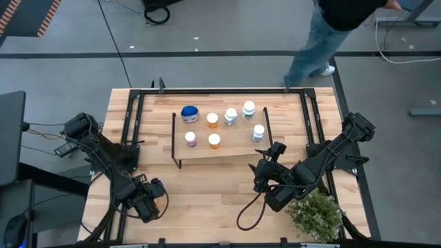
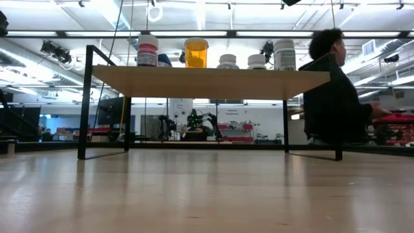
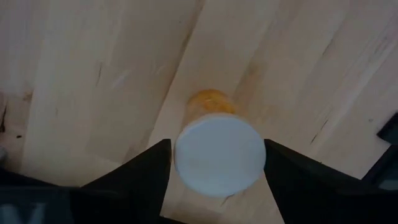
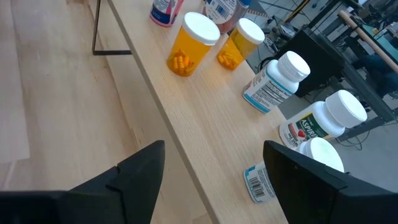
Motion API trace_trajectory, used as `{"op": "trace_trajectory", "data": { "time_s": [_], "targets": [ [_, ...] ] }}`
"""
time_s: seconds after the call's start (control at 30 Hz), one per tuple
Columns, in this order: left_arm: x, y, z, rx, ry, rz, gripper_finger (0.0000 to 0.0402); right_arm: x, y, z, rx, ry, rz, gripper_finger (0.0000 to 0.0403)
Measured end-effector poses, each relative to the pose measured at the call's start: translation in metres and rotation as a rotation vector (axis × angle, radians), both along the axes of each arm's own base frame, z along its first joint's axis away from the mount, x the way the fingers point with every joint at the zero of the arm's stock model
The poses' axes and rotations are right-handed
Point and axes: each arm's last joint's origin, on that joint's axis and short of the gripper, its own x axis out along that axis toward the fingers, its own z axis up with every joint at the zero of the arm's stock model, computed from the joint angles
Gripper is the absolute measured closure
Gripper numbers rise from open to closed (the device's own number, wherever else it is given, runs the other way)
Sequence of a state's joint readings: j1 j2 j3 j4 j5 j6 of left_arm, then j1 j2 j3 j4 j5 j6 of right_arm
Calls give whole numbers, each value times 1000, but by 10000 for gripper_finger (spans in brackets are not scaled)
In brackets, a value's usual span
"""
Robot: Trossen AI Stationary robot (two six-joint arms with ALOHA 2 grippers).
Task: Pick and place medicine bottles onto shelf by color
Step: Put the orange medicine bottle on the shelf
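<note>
At about seven o'clock on the bench (image 1: 207, 193), the left gripper (image 3: 217, 165) straddles an orange bottle (image 3: 219, 152), fingers open either side of its cap, likely lining up a grasp. The right gripper (image 4: 214, 171), fingers open and empty, waits at the shelf (image 1: 238, 148) front edge, where seven bottles stand. The orange bottle's body is mostly hidden beneath its cap.

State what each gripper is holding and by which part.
The left gripper has an orange bottle between its fingers at the white cap, though actual contact is unclear. The right gripper, beside the shelf, is open and empty.
</note>
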State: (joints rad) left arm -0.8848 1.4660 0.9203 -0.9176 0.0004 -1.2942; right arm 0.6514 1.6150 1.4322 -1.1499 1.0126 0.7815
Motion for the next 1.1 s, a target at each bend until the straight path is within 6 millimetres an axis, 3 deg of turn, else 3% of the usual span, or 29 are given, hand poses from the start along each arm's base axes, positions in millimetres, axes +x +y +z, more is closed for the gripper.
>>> {"op": "trace_trajectory", "data": {
  "time_s": [0.83,1.1],
  "targets": [
    [15,5,-1,-42,-36,37,174,0,0,0,-4,4,3,122],
    [33,11,1,-85,-105,-3,179,0,0,0,-4,4,4,122]
  ]
}}
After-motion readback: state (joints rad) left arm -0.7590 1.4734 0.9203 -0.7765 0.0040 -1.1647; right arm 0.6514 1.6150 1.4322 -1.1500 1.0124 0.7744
